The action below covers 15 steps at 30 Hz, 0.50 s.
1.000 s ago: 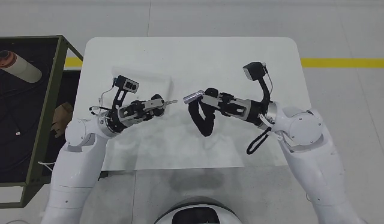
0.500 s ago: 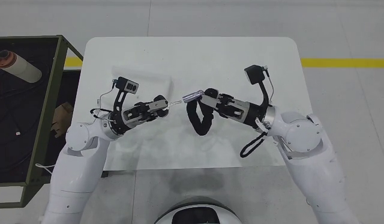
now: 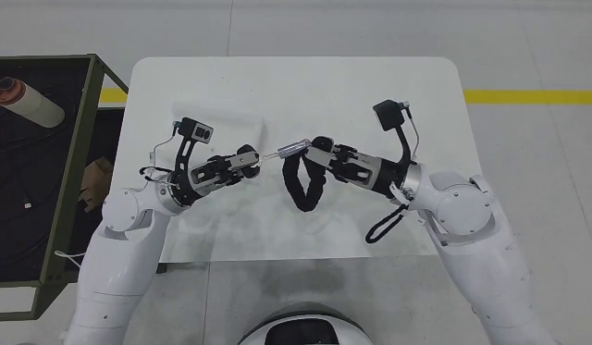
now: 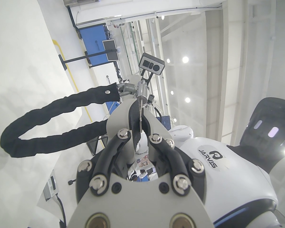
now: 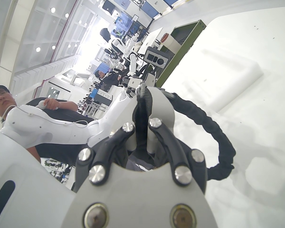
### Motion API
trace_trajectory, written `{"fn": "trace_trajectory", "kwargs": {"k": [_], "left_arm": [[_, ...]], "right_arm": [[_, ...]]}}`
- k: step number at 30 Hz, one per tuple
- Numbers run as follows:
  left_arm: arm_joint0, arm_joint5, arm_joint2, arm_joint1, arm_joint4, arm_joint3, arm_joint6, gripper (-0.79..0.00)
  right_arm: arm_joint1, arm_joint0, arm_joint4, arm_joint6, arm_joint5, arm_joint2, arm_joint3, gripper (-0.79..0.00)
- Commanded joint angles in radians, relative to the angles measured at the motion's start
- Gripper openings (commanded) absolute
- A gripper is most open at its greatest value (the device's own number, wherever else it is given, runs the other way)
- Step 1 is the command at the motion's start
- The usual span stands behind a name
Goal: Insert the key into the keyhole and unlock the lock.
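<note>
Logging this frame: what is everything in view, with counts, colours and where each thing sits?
key: 1, silver, pinched in the left hand, tip at the silver end of the lock
lock: 1, silver cylinder with a black sleeved cable loop, held by the right hand over the middle of the table, loop drooping toward the robot
table: 1, white, under both arms
pad: 1, white, flat on the table's far left part
cart: 1, green frame, on the floor at the robot's left of the table
roll: 1, pale with a brown end, in the cart
floor line: 1, yellow, seen to the left and right of the table
left hand: 1, grey and black, shut on the key
right hand: 1, grey and black, shut on the lock
</note>
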Motion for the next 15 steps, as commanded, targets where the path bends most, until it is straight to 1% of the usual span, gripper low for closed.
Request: {"fn": "trace_trajectory", "kwargs": {"k": [1, 15], "left_arm": [[-0.001, 0.001, 0.002, 0.0, 0.002, -0.001, 0.001, -0.785], [-0.004, 0.002, 0.017, 0.002, 0.007, -0.005, 0.001, -0.785]], "right_arm": [[0.0, 0.001, -0.001, -0.001, 0.001, -0.002, 0.0, -0.785], [0.001, 0.011, 0.0, -0.002, 0.007, -0.021, 0.004, -0.785]]}}
